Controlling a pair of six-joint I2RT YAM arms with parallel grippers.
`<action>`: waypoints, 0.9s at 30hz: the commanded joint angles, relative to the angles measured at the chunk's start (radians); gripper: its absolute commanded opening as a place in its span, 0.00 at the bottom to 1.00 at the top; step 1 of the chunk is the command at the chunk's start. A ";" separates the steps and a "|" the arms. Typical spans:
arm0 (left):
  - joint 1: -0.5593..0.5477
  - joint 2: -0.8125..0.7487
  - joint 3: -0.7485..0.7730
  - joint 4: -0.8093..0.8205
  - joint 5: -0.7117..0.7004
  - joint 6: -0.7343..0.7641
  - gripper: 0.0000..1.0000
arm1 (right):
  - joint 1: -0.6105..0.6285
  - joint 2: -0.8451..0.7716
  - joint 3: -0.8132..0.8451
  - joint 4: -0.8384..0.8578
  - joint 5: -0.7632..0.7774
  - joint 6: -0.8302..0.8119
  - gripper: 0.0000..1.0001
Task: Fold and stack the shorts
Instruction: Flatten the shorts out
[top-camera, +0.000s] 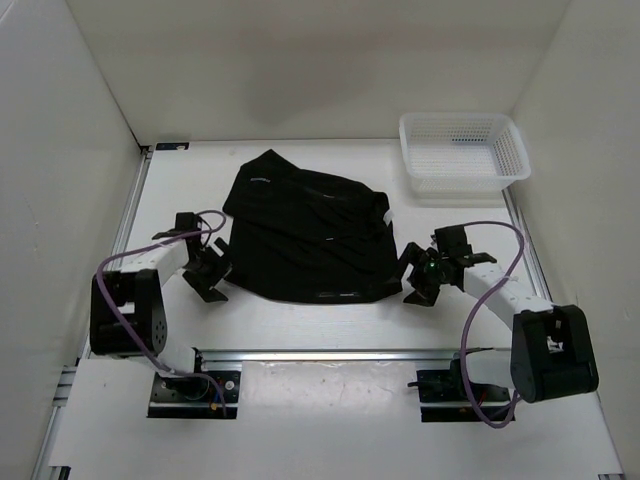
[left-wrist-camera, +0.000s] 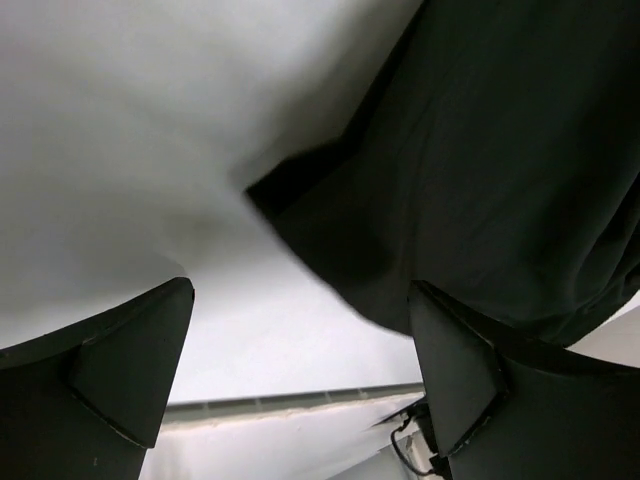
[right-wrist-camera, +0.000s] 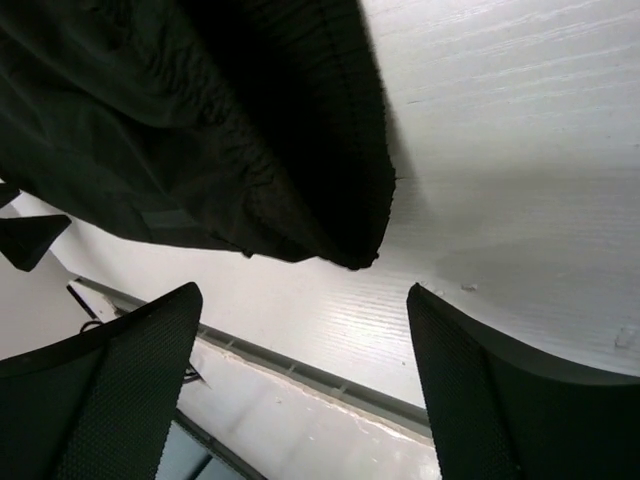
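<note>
Two arms of white links and bulky black joint housings. Lilac cable (top-camera: 196, 213) looping along the left arm (top-camera: 150, 260), a second cable (top-camera: 497, 224) along the right arm (top-camera: 500, 290). Black left pincer (top-camera: 205, 270) and right pincer (top-camera: 420, 275), a small green light (top-camera: 431, 267) on the latter. Tapered matte black fingers (left-wrist-camera: 120, 370), finely meshed pads (right-wrist-camera: 110, 390). Black mounting plates (top-camera: 190, 392) on a silver rail (top-camera: 330, 355).

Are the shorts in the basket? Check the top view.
No, the shorts lie spread on the table, apart from the basket at the far right corner.
</note>
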 joint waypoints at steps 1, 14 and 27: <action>-0.032 0.054 0.054 0.088 0.021 -0.034 1.00 | 0.020 0.034 -0.013 0.088 -0.012 0.070 0.86; -0.031 0.220 0.333 0.107 0.017 -0.003 0.10 | 0.043 0.311 0.258 0.122 0.044 0.049 0.04; 0.018 0.161 1.264 -0.331 -0.005 0.106 0.10 | 0.075 0.363 1.064 -0.159 0.125 -0.172 0.00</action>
